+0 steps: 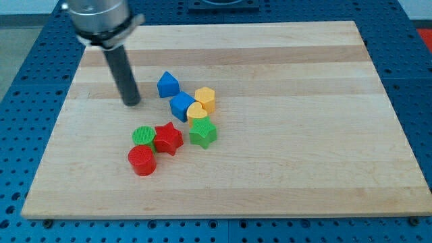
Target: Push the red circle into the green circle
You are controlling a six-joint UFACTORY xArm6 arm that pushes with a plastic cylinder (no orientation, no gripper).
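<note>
The red circle lies near the board's lower left. The green circle sits just above it, almost touching it. A red star rests against the green circle's right side. My tip is on the board above the green circle, about a block's width from it, and to the left of the blue blocks. It touches no block.
A green star lies right of the red star. Above it sit a yellow heart, a blue cube, a yellow hexagon and a blue triangle-like block. The wooden board lies on a blue perforated table.
</note>
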